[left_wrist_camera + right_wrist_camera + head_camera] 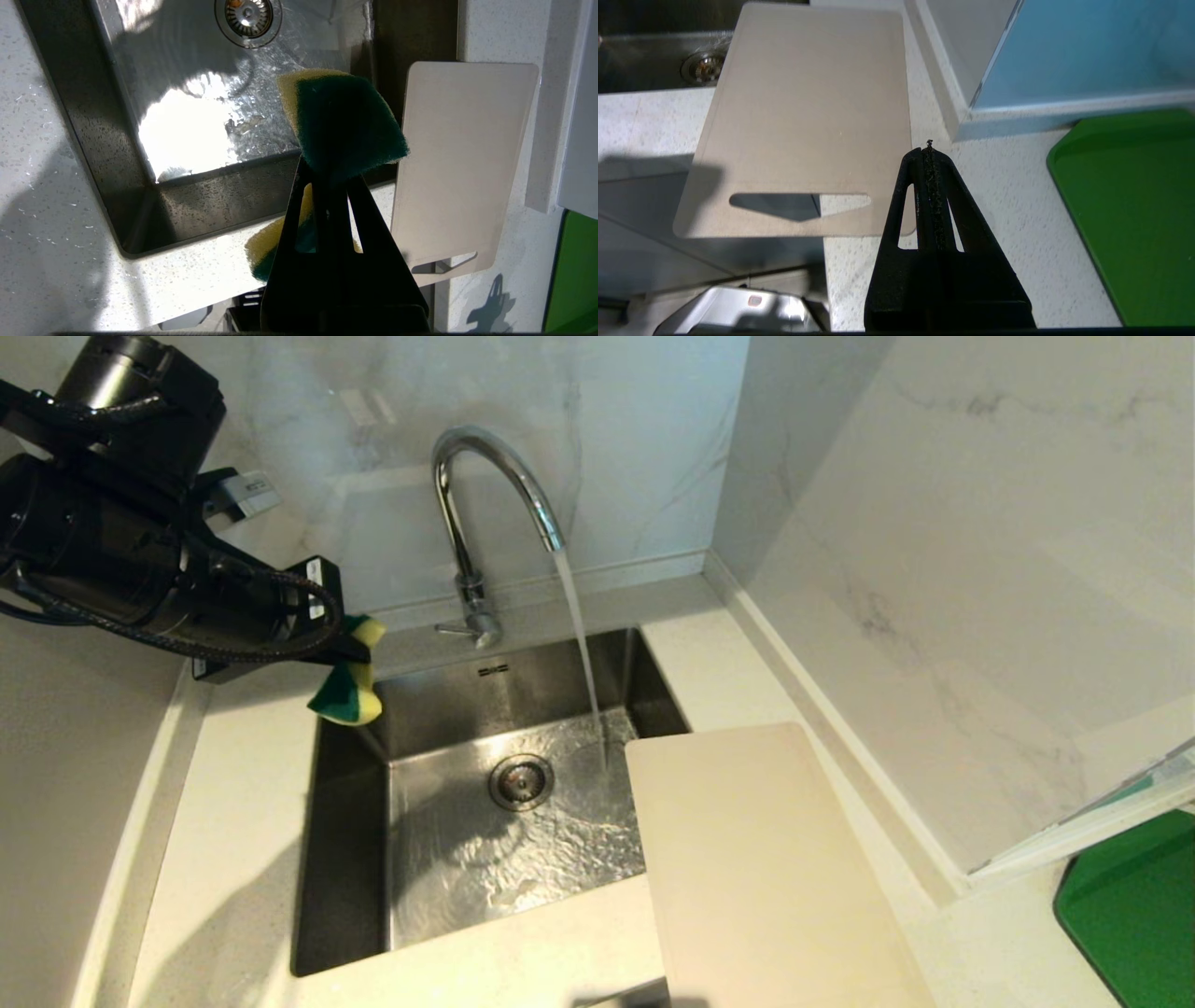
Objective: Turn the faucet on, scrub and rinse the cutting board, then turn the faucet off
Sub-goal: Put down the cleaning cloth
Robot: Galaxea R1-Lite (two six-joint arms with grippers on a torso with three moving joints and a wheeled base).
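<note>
Marble walls and a pale speckled counter (233, 821) frame the steel sink (355, 859), our landmark throughout. We find the cutting board (756, 868) on the counter at the sink's right rim, one long edge reaching a little over the basin, its long axis running from the back wall toward the robot and its slot handle (798, 205) at the near short end, which juts past the counter's front edge. Water runs from the faucet (485, 495), mounted behind the sink, and lands on the basin floor just beside the board's far corner. We see the left gripper (327, 186) above the sink's back-left corner, clamped on a yellow-and-green sponge (350, 686); the board lies across the basin from it. We see the right gripper (929, 154), fingers pressed together and empty, hovering by the board's handle end, away from the sink, and we judge it the nearer arm for bringing the board under the stream. A green board (1134, 905) lies farther right of the sink.
</note>
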